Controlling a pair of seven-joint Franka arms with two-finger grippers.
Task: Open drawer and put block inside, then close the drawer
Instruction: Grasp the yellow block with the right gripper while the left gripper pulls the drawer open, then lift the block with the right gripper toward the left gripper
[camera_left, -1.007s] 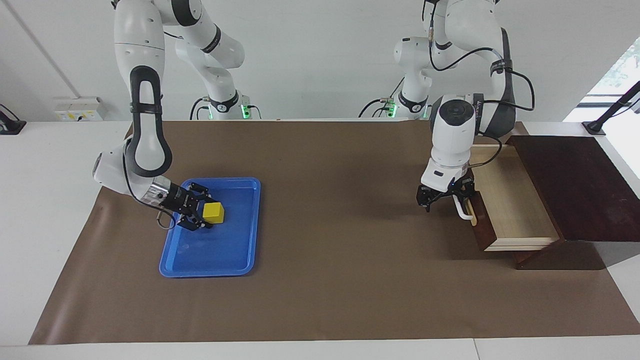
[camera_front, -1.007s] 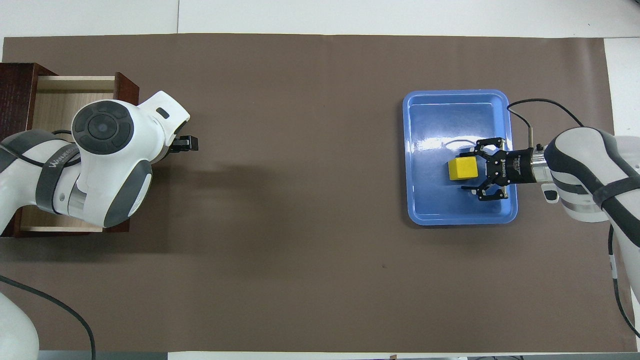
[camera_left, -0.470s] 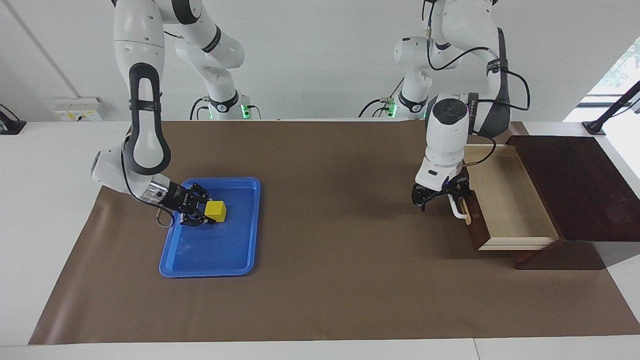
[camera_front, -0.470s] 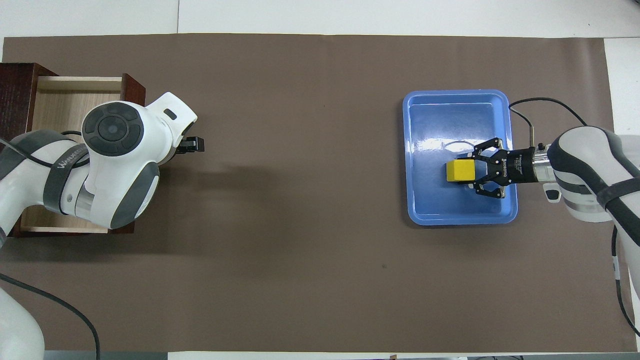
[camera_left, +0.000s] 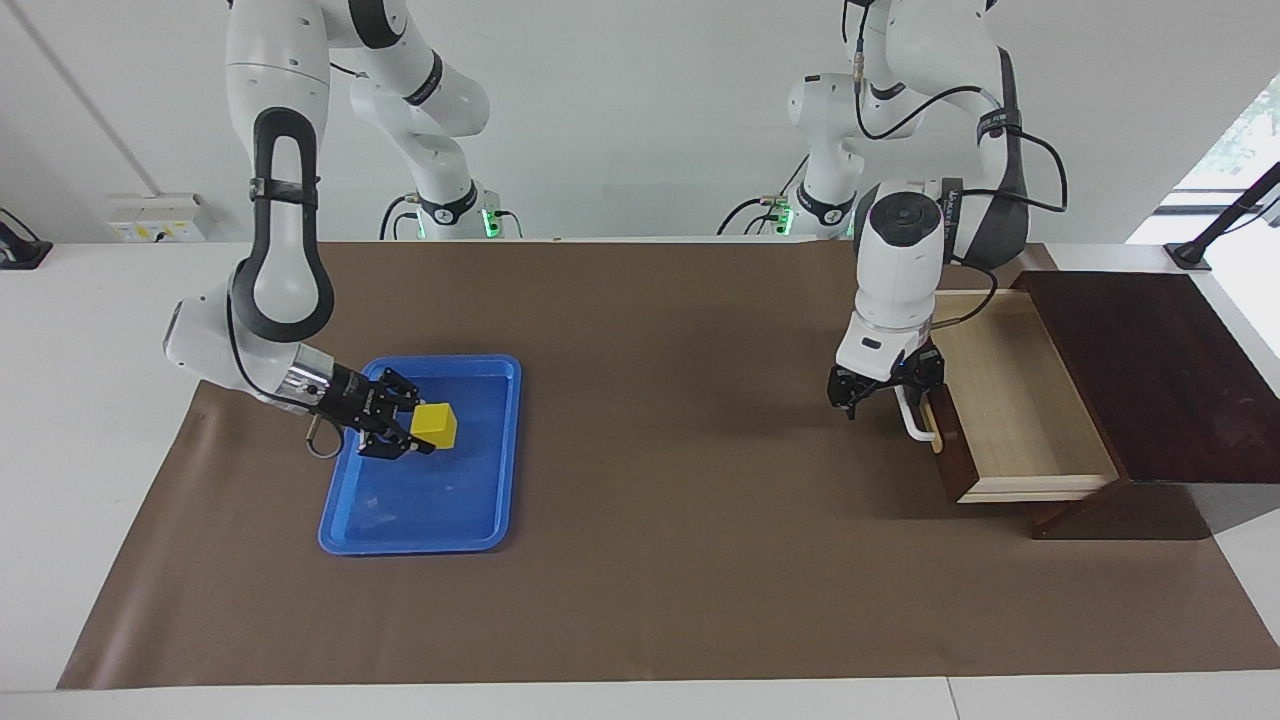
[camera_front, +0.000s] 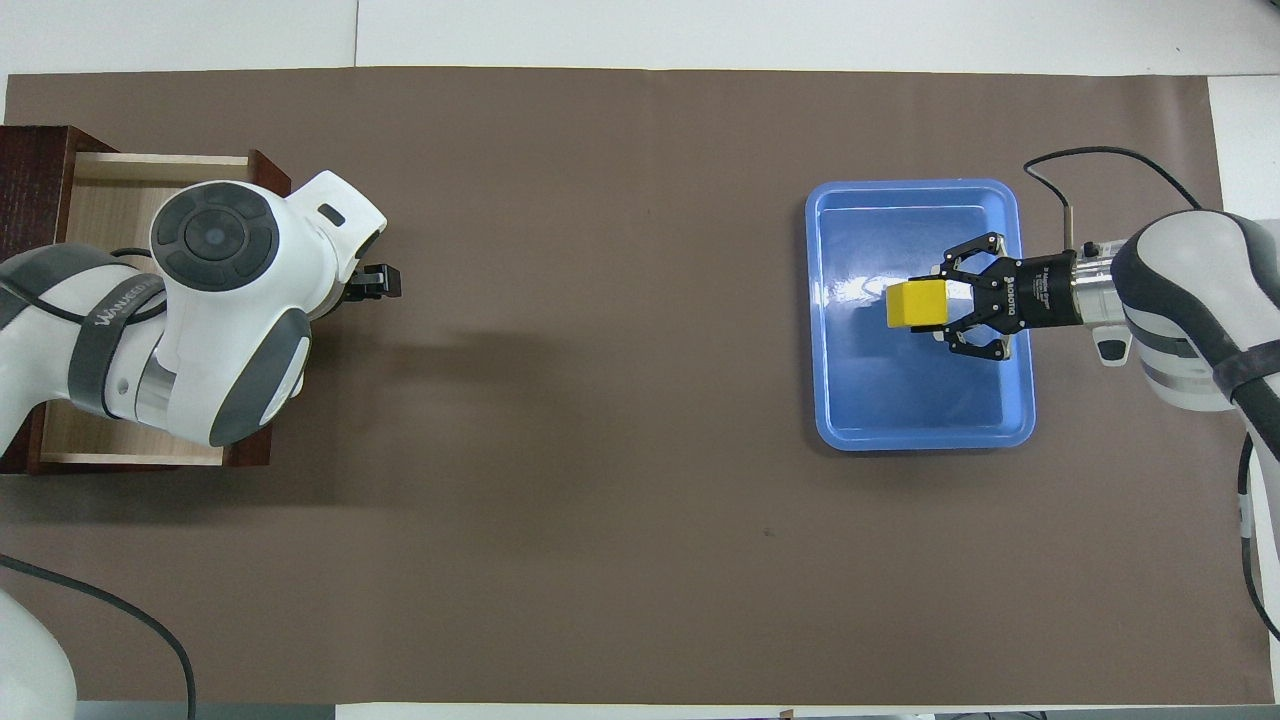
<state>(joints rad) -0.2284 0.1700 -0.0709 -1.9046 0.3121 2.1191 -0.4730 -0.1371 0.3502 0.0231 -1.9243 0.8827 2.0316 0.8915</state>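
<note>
The yellow block is held in my right gripper, shut on it a little above the blue tray. It also shows in the overhead view with the right gripper. The drawer stands pulled open from its dark wooden box, its light wood interior empty. My left gripper is at the white bar handle on the drawer front. In the overhead view the left arm covers the handle, and the left gripper pokes out beside the drawer.
The blue tray lies toward the right arm's end of the brown mat. The box stands at the left arm's end. A wide stretch of mat lies between tray and drawer.
My right gripper closed on the block and raised it slightly off the tray. My left gripper drew the drawer a little farther out.
</note>
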